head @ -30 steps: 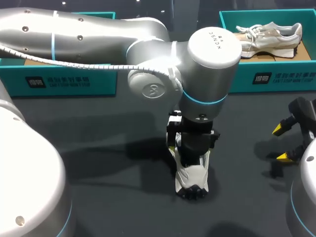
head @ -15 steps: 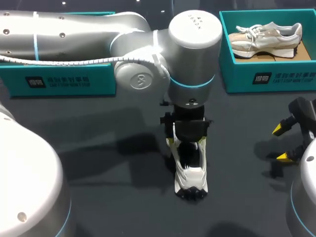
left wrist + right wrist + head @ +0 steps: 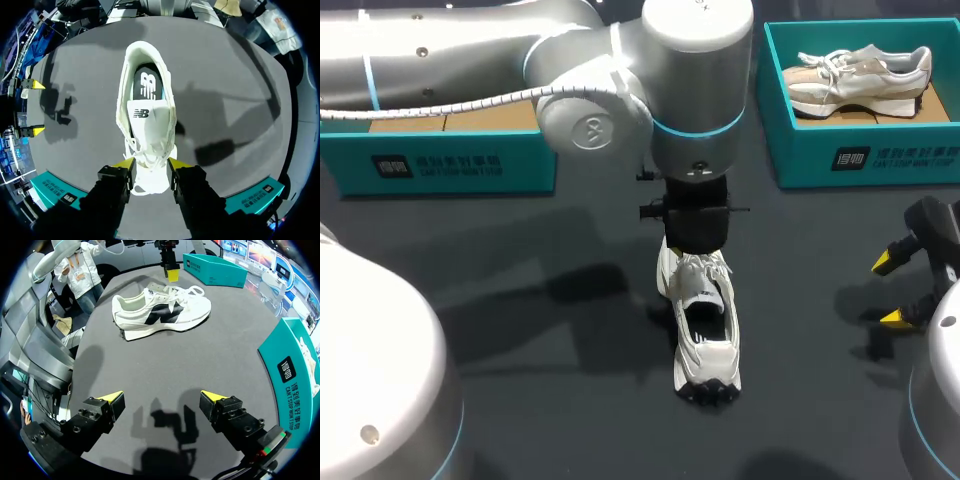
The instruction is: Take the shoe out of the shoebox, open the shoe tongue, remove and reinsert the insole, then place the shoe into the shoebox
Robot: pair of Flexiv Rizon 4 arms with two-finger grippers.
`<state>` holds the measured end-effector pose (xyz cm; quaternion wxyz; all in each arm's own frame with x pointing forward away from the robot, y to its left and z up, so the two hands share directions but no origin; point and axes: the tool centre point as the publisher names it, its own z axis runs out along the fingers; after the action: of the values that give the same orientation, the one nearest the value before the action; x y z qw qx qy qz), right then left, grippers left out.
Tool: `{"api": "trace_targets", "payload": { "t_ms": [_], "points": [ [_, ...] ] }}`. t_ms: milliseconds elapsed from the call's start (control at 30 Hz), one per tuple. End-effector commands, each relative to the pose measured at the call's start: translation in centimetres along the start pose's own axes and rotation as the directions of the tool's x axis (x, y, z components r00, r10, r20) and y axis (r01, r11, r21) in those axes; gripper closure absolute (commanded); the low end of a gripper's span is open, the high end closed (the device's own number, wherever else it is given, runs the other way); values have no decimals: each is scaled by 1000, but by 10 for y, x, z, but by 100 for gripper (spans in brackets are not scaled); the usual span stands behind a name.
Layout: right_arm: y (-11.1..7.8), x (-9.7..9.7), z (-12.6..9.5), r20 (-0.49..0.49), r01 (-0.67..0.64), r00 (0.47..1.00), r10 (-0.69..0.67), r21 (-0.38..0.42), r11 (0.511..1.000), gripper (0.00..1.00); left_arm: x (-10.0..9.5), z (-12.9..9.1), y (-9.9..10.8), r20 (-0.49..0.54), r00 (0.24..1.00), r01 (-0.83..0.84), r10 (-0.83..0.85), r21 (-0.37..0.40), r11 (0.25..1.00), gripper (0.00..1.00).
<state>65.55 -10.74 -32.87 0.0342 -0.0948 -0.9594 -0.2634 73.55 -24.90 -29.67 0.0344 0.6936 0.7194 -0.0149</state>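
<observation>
My left fingers (image 3: 150,164) hang over the white sneaker (image 3: 147,120), spread about as wide as its forefoot, one yellow tip on each side of the laces. I can't see them pinching it, so I take them as still closing, placed to work the tongue back.

The sneaker stands on its sole mid-counter (image 3: 550,400), opening up and insole showing. Its long axis runs from far edge to near edge, with the toe far and the heel near.

My right fingers (image 3: 162,400) are wide apart and empty by the right edge, probably waiting. The teal shoebox (image 3: 450,150) sits at the far left edge.
</observation>
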Motion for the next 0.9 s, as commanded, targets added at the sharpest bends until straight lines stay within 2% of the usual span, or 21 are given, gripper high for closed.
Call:
{"api": "trace_targets", "payload": {
  "t_ms": [33, 267, 600, 900],
  "points": [
    [0, 1, 0, 3, -1, 1000, 1, 3, 1000, 0, 6, -16, 2, 32, 999, -18, 16, 46, 999, 61],
    [0, 1, 0, 3, -1, 1000, 1, 3, 1000, 0, -1, -20, -15, 61, 996, -62, 57, 80, 995, 63],
    [0, 1, 0, 3, -1, 1000, 1, 3, 1000, 0, -9, -5, -34, 66, 995, -89, 80, 133, 987, 71],
    [0, 1, 0, 3, -1, 1000, 1, 3, 1000, 0, -15, 18, -49, 62, 993, -107, 97, 183, 977, 75]
  ]
}}
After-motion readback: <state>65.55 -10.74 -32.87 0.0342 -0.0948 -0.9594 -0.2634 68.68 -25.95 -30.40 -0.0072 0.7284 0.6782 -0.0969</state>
